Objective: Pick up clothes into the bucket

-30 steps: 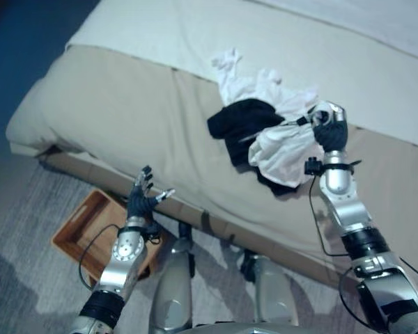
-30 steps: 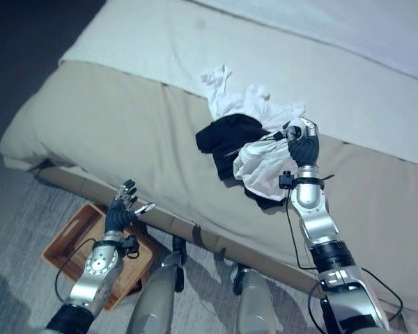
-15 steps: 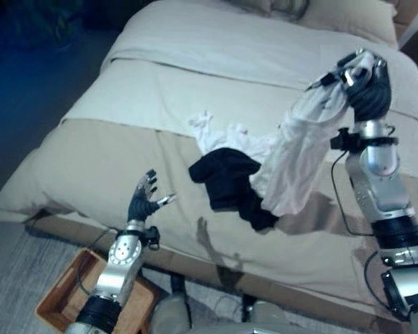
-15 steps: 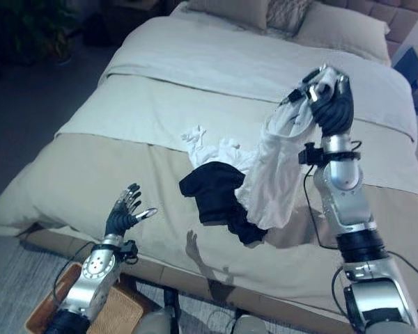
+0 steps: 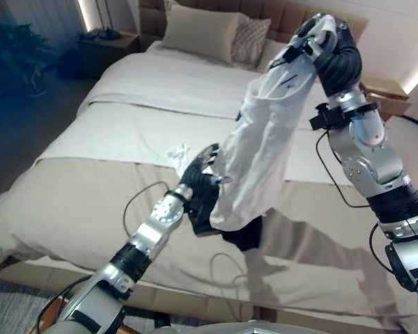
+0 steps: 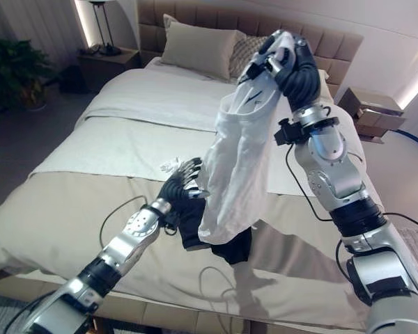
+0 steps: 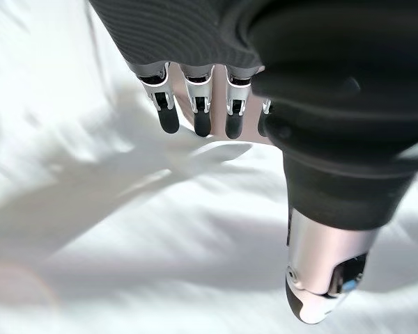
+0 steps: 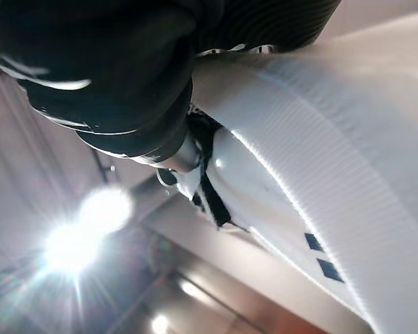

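My right robot hand (image 5: 332,50) was raised high, its fingers curled tight around the top edge of a white cotton garment (image 5: 254,156) that hung loose beneath it. Below the garment's hem, a black crumpled piece of clothing (image 6: 223,242) lay on the beige bed (image 5: 70,209). My left robot hand (image 5: 198,177), fingers straight and relaxed, reached toward the hanging cloth's lower part, close beside it. I judged this the lifting step; next I would need to carry the garment to the bucket, which I could not see.
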Controlling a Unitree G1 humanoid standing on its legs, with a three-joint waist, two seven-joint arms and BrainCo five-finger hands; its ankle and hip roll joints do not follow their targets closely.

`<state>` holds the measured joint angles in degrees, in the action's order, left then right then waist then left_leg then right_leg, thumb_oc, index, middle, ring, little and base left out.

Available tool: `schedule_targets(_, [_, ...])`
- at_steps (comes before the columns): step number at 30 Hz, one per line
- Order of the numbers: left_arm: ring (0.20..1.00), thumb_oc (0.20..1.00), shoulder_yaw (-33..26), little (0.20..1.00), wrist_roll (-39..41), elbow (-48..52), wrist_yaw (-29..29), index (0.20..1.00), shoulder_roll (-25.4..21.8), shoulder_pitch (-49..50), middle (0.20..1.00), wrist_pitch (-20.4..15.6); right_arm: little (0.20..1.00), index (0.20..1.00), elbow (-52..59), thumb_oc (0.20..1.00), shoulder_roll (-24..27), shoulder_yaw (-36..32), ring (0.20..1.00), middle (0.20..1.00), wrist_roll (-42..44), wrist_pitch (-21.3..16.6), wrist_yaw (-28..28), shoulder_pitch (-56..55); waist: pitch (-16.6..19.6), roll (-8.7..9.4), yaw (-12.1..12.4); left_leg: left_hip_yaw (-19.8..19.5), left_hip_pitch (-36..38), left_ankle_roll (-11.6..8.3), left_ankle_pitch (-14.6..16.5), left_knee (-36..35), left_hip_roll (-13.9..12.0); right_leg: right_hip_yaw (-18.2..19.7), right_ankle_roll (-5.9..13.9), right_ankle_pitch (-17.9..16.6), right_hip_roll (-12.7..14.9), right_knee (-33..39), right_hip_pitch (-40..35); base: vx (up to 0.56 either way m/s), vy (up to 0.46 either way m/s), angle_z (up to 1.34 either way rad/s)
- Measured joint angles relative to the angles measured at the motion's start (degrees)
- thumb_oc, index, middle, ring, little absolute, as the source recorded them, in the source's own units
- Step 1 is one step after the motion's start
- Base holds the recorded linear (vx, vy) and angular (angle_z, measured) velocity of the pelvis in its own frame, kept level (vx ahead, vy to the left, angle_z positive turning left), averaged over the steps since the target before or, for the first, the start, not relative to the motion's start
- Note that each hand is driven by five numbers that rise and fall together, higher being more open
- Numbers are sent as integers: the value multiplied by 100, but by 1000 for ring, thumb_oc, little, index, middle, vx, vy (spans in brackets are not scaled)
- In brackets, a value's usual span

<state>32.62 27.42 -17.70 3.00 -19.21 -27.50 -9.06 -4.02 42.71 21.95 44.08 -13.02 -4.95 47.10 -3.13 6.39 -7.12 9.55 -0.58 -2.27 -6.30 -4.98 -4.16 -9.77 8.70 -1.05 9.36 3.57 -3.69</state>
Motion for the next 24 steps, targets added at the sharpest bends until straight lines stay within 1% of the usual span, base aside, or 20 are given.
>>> schedule_targets(2, [1000, 1000, 124, 1000, 356, 32, -96, 1000, 152, -42, 1000, 49, 200, 200, 10, 200, 118, 128, 200, 200, 20, 38, 69, 6, 59, -29, -22, 9, 5, -13, 9, 0, -8, 9, 0, 0, -4, 5, 11, 0, 0, 0])
schedule_targets(3, [1000, 1000, 306, 1000, 619, 63, -153, 1000, 122, -95, 1000, 106, 200, 200, 8, 200, 165, 190, 200, 200, 59, 101, 98, 6, 94, -56, -25, 14, 7, -14, 10, 0, -8, 16, 0, 0, -6, 10, 7, 0, 0, 0])
schedule_targets(4, [1000, 1000, 383, 1000, 692, 81, -191, 1000, 126, -109, 1000, 108, 200, 200, 9, 200, 170, 211, 200, 200, 59, 109, 108, 6, 103, -70, -22, 15, 7, -14, 10, 0, -9, 16, 0, 0, -7, 10, 6, 0, 0, 0])
schedule_targets(6, [1000, 1000, 578, 1000, 1339, 271, -332, 1000, 118, -130, 1000, 215, 200, 200, 15, 200, 221, 377, 200, 200, 164, 132, 154, 6, 115, -89, -48, 35, 15, -14, 11, 0, -13, 40, 0, 0, -10, 17, 6, 15, 7, -4])
schedule_targets(8, [1000, 1000, 662, 1000, 1694, 314, -435, 1000, 121, -136, 1000, 236, 200, 200, 15, 200, 229, 427, 200, 200, 177, 214, 204, 5, 115, -91, -52, 61, 39, -15, 11, 0, -11, 60, 1, -1, -6, 16, -1, 11, 4, -5])
schedule_targets(10, [1000, 1000, 734, 1000, 1853, 322, -472, 1000, 124, -136, 1000, 270, 200, 200, 17, 200, 233, 492, 200, 200, 185, 217, 245, 5, 115, -91, -52, 76, 61, -20, 17, 0, -11, 75, 1, -1, -3, 15, -11, 6, 4, -4])
schedule_targets(17, [1000, 1000, 926, 1000, 1906, 312, -467, 1000, 150, -272, 1000, 321, 200, 200, 27, 200, 265, 592, 200, 200, 188, 223, 322, 6, 116, -91, -99, 75, 62, -20, 17, 0, -4, 76, 1, -1, 3, 11, -10, 0, 0, 0])
schedule_targets(19, [1000, 1000, 955, 1000, 1787, 218, -417, 1000, 196, -349, 1000, 320, 200, 200, 29, 200, 264, 599, 200, 200, 189, 224, 323, 7, 116, -91, -130, 75, 62, -20, 17, 0, -2, 76, 1, -1, 5, 10, -11, 0, 0, 0])
schedule_targets(24, [1000, 1000, 928, 1000, 794, -714, -73, 1000, 608, -648, 1000, 323, 200, 200, 111, 200, 273, 607, 200, 200, 188, 238, 323, 8, 120, -95, -150, 74, 62, -20, 17, 1, -5, 75, 1, 0, 4, 7, -7, 0, 0, 0])
